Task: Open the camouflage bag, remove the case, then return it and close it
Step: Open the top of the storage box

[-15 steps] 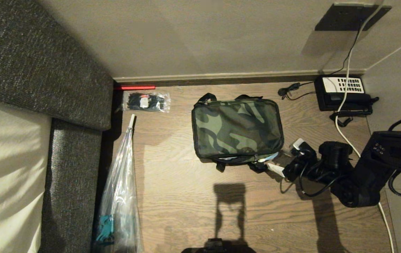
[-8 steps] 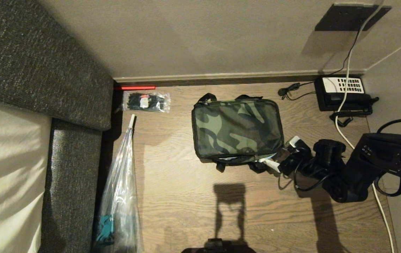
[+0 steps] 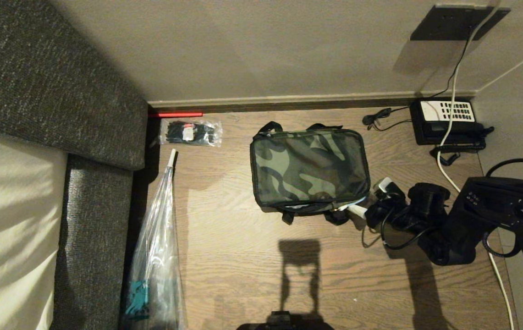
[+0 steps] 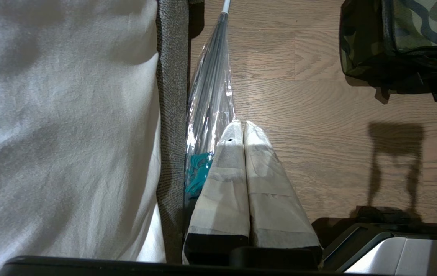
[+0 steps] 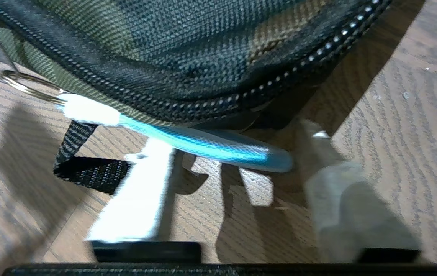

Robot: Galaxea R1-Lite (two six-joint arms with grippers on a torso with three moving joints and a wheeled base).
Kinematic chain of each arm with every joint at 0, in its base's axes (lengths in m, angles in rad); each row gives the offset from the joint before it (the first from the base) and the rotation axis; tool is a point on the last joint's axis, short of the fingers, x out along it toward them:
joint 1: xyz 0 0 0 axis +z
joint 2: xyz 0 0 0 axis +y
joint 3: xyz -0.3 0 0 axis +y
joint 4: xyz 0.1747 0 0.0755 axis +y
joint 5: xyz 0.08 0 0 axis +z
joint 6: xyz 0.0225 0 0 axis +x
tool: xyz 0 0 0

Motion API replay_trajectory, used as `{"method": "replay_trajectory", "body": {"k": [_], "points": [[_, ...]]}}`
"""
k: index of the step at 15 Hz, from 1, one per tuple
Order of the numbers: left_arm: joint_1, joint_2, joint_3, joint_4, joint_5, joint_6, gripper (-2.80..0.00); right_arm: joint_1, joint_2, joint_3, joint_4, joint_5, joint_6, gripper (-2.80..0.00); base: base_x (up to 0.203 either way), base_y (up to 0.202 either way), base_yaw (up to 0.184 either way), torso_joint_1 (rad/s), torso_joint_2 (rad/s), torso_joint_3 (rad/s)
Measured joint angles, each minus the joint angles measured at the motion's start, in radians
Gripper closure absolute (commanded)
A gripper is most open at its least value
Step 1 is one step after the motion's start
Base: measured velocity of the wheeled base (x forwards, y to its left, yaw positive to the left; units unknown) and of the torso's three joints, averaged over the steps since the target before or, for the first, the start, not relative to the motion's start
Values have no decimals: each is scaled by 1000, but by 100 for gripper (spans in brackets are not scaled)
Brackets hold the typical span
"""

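Camouflage bag (image 3: 309, 170) sits zipped shut on the wooden floor (image 3: 252, 275), toward the far wall, flat side up, black straps poking out at its far and near edges. We see no case. Right gripper (image 3: 366, 201) is low at the bag's near right corner; in the right wrist view its two pale fingers (image 5: 138, 199) stand apart on either side of the light blue zipper pull (image 5: 218, 145), not pinching it, so we call it partly open and holding nothing. Pull hangs off a metal ring (image 5: 27, 86) at the zipper line. Left gripper (image 4: 243, 128) is parked off to the left, fingers pressed together, empty, above the floor beside a folded clear umbrella that lies along the sofa's edge. Black telephone (image 3: 447, 121) sits at the floor's far right corner, well apart from the camouflage bag.
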State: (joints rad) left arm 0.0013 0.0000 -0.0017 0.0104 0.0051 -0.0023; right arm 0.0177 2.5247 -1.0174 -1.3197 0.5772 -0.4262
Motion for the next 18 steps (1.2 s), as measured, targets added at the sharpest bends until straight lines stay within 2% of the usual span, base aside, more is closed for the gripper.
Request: {"method": "replay_trajectory", "body": {"k": [5,11,15,18], "points": [[0,0,0,0,0,0,0,0,-1,46,-7,2,-9,0,0,0,0,0,0,0],[0,0,0,0,0,0,0,21,-81,243,10,25,10,0,0,0,0,0,0,0],[0,0,0,0,1,0,0,66,-168,365,45,42,133,0,0,0,0,0,0,0],[0,0,0,0,0,0,0,103,-216,427,115,33,154,0,0,0,0,0,0,0]]}}
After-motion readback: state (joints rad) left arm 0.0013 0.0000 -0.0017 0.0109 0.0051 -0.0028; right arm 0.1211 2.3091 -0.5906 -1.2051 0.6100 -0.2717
